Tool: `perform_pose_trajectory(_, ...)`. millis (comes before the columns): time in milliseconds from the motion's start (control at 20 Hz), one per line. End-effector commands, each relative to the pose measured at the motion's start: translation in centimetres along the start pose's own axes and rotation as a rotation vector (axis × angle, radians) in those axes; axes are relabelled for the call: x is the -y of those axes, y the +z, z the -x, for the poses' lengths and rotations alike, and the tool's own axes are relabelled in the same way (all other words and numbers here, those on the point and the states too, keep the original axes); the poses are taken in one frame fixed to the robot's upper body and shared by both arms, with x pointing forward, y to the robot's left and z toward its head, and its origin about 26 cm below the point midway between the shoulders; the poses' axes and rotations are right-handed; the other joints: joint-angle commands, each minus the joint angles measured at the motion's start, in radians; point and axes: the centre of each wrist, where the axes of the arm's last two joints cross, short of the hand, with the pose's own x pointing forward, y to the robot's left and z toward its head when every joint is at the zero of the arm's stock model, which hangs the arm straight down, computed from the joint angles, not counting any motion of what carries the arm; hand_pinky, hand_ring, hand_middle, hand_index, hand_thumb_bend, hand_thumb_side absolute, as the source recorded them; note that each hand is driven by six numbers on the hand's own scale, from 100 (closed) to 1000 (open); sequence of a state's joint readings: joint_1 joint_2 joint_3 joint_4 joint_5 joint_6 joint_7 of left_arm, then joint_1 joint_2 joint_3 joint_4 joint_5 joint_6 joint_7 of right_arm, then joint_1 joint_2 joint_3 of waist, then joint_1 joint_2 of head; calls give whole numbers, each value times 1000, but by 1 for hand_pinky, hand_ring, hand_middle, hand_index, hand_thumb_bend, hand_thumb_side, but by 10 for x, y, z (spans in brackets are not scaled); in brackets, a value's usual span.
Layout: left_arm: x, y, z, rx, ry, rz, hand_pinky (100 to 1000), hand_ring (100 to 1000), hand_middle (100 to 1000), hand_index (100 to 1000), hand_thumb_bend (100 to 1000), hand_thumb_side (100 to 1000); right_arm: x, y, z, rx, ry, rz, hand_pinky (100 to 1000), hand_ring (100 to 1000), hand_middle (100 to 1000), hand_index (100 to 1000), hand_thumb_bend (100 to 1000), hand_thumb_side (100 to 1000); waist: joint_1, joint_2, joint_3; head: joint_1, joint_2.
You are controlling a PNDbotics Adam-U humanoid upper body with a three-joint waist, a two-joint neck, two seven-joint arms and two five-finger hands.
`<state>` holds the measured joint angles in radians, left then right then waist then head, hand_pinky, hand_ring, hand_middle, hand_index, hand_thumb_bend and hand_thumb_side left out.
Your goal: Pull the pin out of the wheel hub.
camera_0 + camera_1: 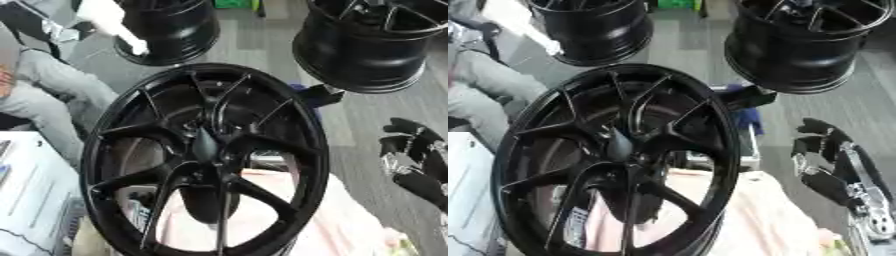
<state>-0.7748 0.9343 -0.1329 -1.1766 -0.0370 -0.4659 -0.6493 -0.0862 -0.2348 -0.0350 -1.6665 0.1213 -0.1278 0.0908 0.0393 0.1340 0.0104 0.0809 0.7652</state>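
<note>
Right hand point(826, 160) hangs right of the wheel hub point(206, 160), fingers curled, holding nothing. Grey floor point(254, 50) beyond the hub carries two more black rims point(807, 45).

A big black wheel point(206, 160) with thin spokes lies face up, its dark hub point(206, 145) in the middle of the spokes. To the right of the wheel, well apart from it, the robot's right hand point(418, 160) hangs with its black fingers curled and holding nothing. Behind the wheel sit two more black rims, one up left point(171, 30) and one up right point(372, 45).
</note>
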Motion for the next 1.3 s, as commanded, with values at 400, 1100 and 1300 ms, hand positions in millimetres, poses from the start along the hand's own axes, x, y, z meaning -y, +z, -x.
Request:
perform_pose_trajectory(400,39,96,68,-351,-85,223,796,759,754,844,340,403,4,-2,-3,10,8,18,752,718,741,847,100,133,-14,-11,15,-6,5)
perform_pose_trajectory(1100,118,102,79,-502,65,-220,812,787,793,878,144,662,3,-3,-3,13,-4,30,753,719,741,847,100,132,-33,-2,14,-5,5)
perform_pose_trajectory(1300,135,95,61,-422,275,-471,787,732,724,814,100,634,2,-4,-3,14,-9,36,753,718,741,847,100,133,-41,2,19,-6,5)
